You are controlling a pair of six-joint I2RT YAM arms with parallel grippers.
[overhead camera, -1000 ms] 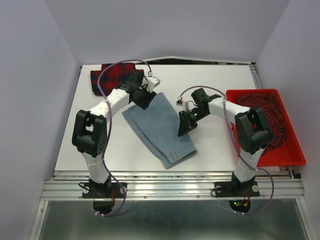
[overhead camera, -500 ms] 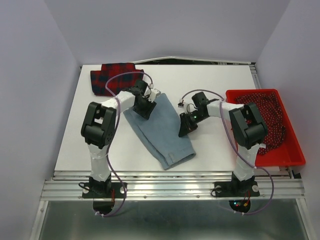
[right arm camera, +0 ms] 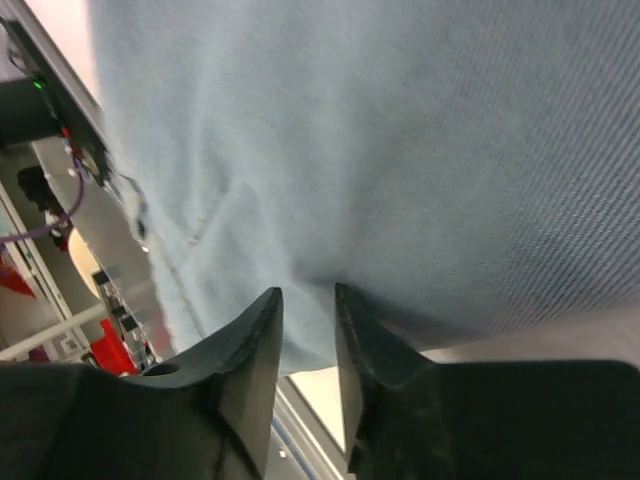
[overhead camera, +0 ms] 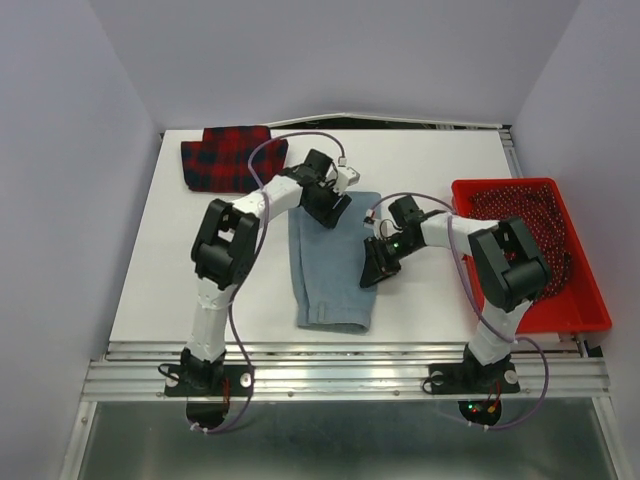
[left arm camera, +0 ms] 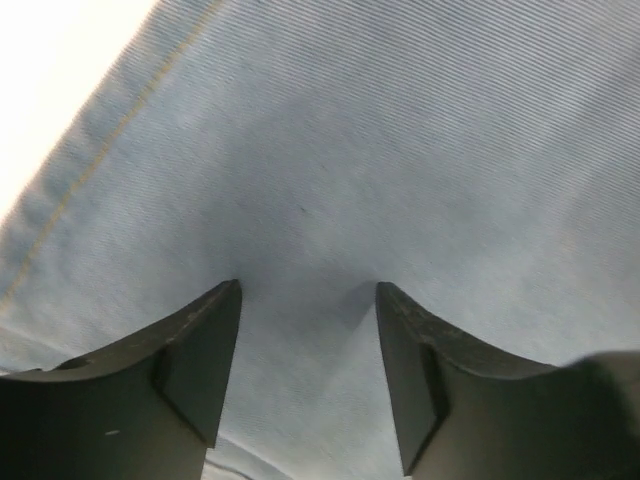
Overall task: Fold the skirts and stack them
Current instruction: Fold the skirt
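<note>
The denim skirt (overhead camera: 332, 265) lies flat in the middle of the tabletop (overhead camera: 200, 280), running toward the near edge; the plaid skirt (overhead camera: 225, 157) sits folded at the far left corner. My left gripper (left arm camera: 308, 290) stands wide, tips on the denim's far end, and my right gripper (right arm camera: 308, 292) is narrow at its right edge, though I cannot tell if it pinches cloth. I judge the denim light and limp, best taken by its stitched edges or corners.

Light blue-grey denim skirt (overhead camera: 335, 260) is lying flat at the centre of the table (overhead camera: 190, 290), its long axis running roughly 12 to 6 o'clock, with a stitched band at the 6 o'clock end. Red-and-navy plaid skirt (overhead camera: 228, 157) is sitting folded at 11 o'clock, close beside it.
</note>
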